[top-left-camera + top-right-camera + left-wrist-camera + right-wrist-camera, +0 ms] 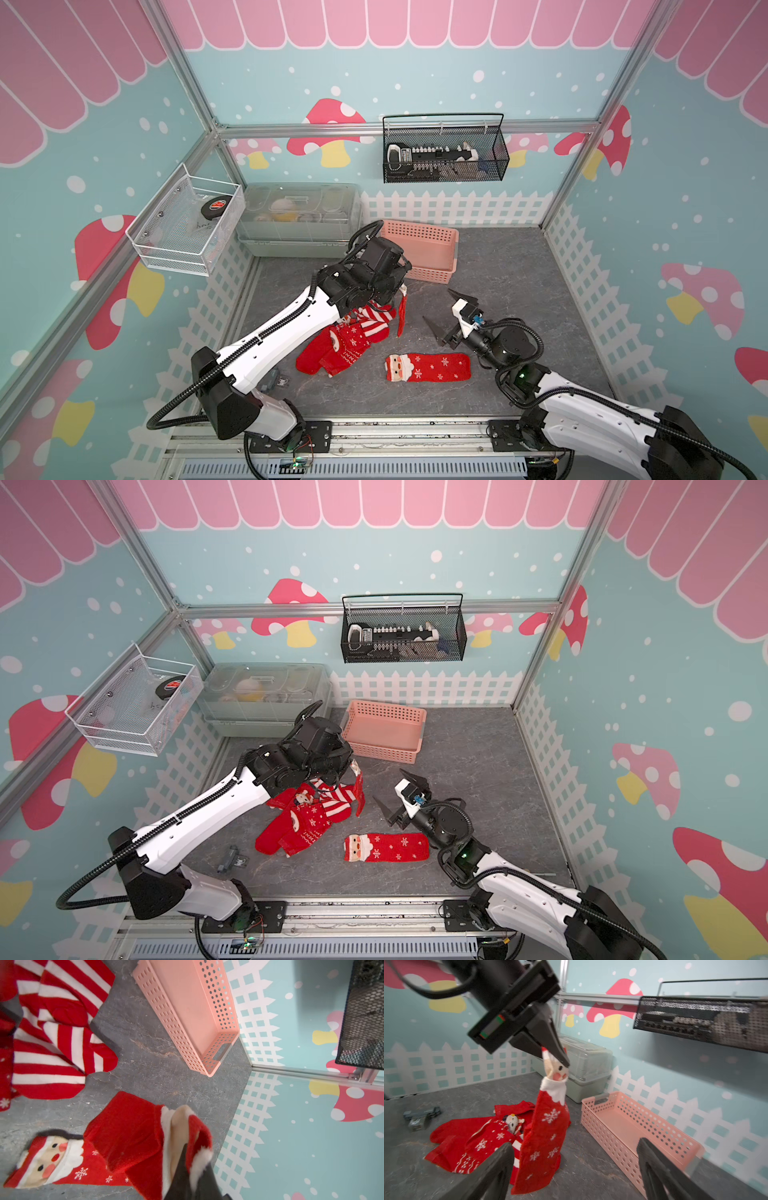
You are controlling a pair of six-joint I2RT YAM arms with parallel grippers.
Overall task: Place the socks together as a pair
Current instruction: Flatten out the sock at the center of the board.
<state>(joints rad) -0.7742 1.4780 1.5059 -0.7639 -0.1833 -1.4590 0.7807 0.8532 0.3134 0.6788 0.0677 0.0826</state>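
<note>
The left hand (562, 1059) is closed on the Santa-face end of a soft red snowflake sock (546, 1136), which hangs straight down from it. I cannot tell if the lower end touches the grey stone-look table (519, 291). Just under this hand's wrist lies a loose heap of red socks (349, 345), some striped red and white. Just behind the hand stands the pink perforated plastic basket (428, 274). Farther away, the right hand (437, 304) is spread wide and holds nothing. Farthest, beside that right hand, the matching flat Santa sock (428, 368) lies alone, apart from the heap.

The step, I judge, is to bring the held sock to its partner. It is better to lift it clear of the heap first, so the free end drags no striped sock along. Then lower it so the free end lands first, lay it along the flat one, face over face, and open only when most of the cloth rests.
</note>
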